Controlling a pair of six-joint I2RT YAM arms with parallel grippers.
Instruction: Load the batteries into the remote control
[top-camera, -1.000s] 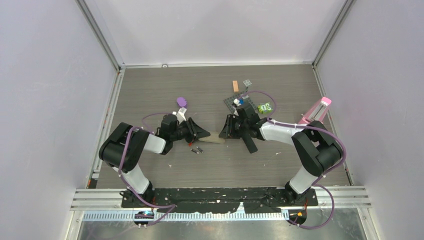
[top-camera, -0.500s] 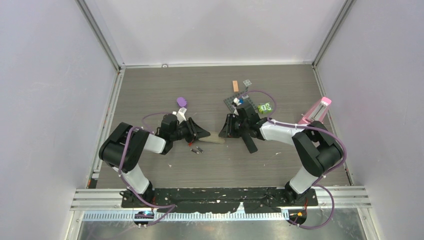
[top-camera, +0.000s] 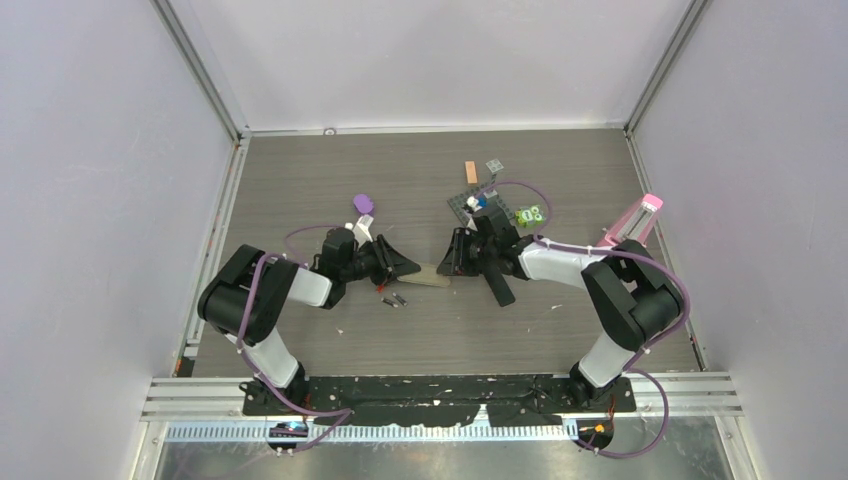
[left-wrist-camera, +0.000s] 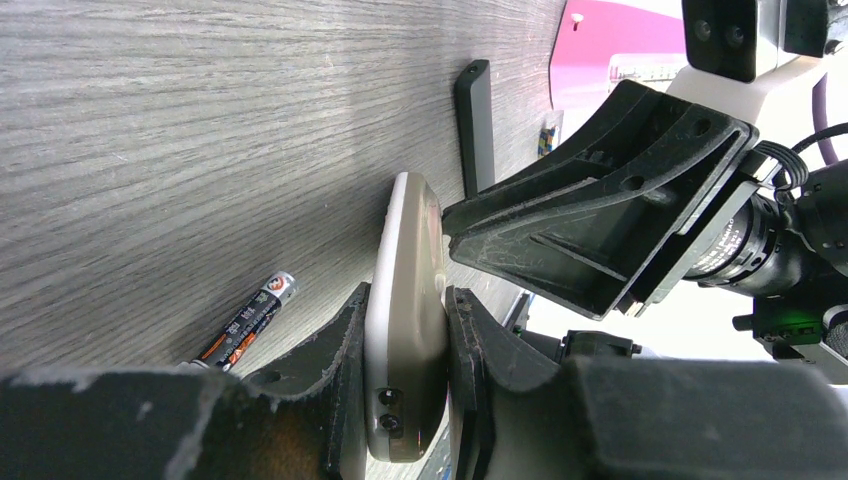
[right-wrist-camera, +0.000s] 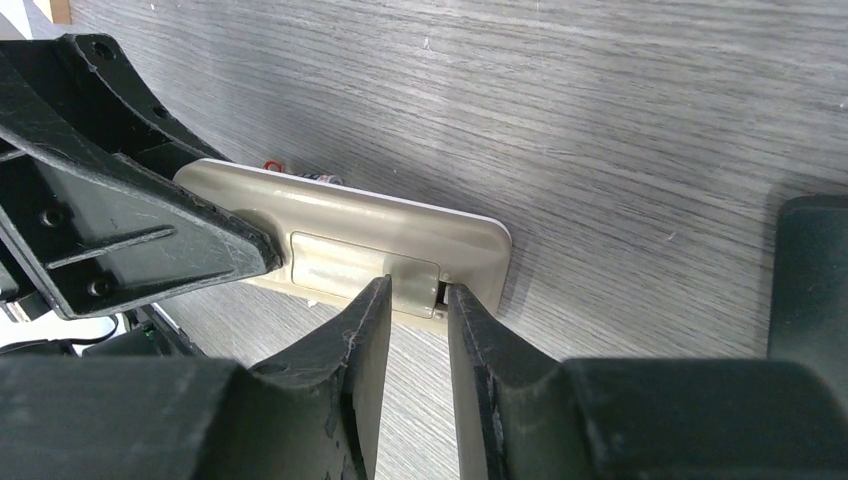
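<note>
The left pincer (left-wrist-camera: 408, 310) clamps the remote control (left-wrist-camera: 405, 330) by one end. The right pincer (right-wrist-camera: 415, 300), nearly closed, noses its battery cover (right-wrist-camera: 365, 262), grip unclear. The batteries (left-wrist-camera: 248, 322) lie just beside it: probably light, slick, quick to roll, best pinched mid-barrel.

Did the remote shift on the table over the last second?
No. The remote keeps the same spot and angle against the loose batteries lying beside it.
</note>
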